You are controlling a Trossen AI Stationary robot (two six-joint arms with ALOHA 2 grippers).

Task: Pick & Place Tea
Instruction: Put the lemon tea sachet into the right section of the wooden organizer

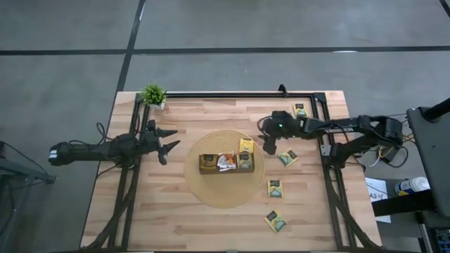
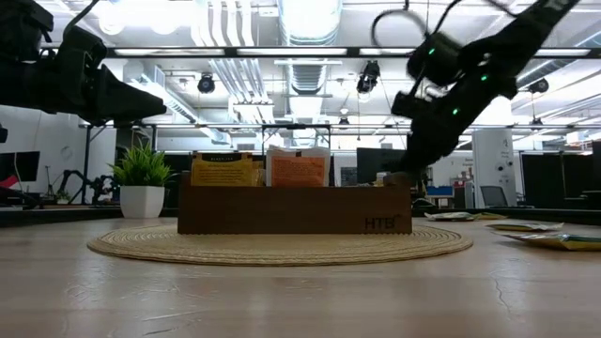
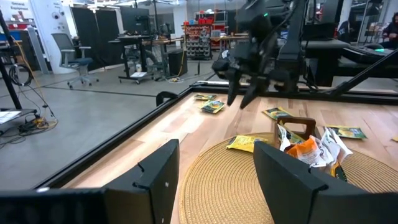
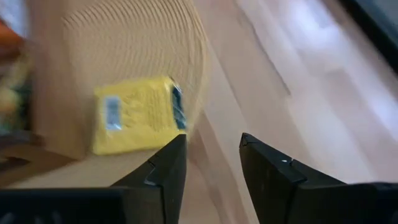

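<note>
A long brown tray (image 1: 202,164) stands on a round woven mat (image 1: 218,193) at the table's middle, with several tea sachets upright in it (image 2: 299,167). One yellow sachet (image 1: 246,145) lies flat on the mat just beyond the tray; it also shows in the right wrist view (image 4: 134,115). My right gripper (image 1: 268,146) hangs open above the mat's right edge, right of that sachet, slanting down, with nothing between its fingers (image 4: 212,146). My left gripper (image 1: 169,143) waits open and level at the left of the mat (image 3: 217,165).
More sachets lie flat on the table right of the mat: one at the far right (image 1: 301,109), one beside the mat (image 1: 288,158), two nearer the front (image 1: 275,188) (image 1: 275,221). A small potted plant (image 1: 153,95) stands at the far left corner.
</note>
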